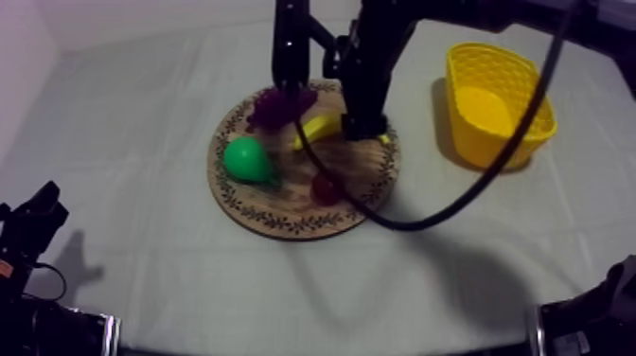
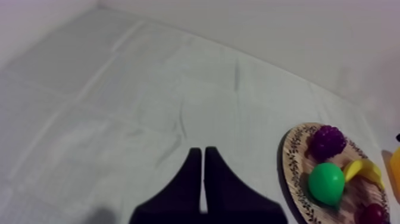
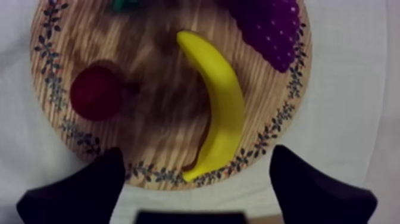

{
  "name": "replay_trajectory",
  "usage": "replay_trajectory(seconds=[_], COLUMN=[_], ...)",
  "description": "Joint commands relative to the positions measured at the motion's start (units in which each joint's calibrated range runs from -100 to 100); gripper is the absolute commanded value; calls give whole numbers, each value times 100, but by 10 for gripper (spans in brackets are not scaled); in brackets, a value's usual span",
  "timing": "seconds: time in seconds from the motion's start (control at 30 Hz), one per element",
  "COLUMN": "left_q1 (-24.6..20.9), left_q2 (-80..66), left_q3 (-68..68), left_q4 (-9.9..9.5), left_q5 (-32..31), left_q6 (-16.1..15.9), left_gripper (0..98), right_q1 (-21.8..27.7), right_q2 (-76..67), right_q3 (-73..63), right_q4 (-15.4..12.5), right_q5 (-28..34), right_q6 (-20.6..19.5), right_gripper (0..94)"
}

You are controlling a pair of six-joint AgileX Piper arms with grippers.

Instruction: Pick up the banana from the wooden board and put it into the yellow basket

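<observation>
Top view: right arm comes in from the upper right, its gripper (image 1: 364,125) down over the wooden board (image 1: 284,216) at the banana (image 1: 317,129). Basket (image 1: 511,142) stands apart from the board, on the cloth (image 1: 142,114) at the right arm's side, with nothing in it that I can see.

Board also carries grapes (image 1: 276,106) touching or just beside the banana's far end, a pear (image 1: 248,159), and a small red fruit (image 1: 326,187).

Right wrist view: right claw released, fingers (image 3: 89,187) wide apart, one either side of the banana's near end. Banana lies flat on the wood, lengthwise away from the gripper, its near tip at the patterned rim. Not gripped yet.

Left wrist view: left gripper (image 2: 203,156) clenched on nothing, fingers together in a wedge, over bare cloth and well off the board. Idle.

Handling, by judgement:
- Toy fruit, so probably light and stiff; no give under the fingers.
- Skin looks smooth and glossy; likely to slip.
- Curved body may swivel if pinched near a tip.
- Best hold: across the thick middle, closing on the narrow width. Fingers already line up that way.
- Moving further along puts the grapes close to one finger.
</observation>
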Motion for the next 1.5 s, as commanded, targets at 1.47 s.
replay_trajectory(seconds=[1.47], left_q1=[-3], left_q2=[-3], left_q3=[3], left_q4=[2], left_q5=[-2], left_q6=[-1], left_gripper=[1], right_q1=[167], right_q2=[1988], right_q3=[-1326], right_q4=[93], right_q5=[-565], right_q6=[-344], right_gripper=[749])
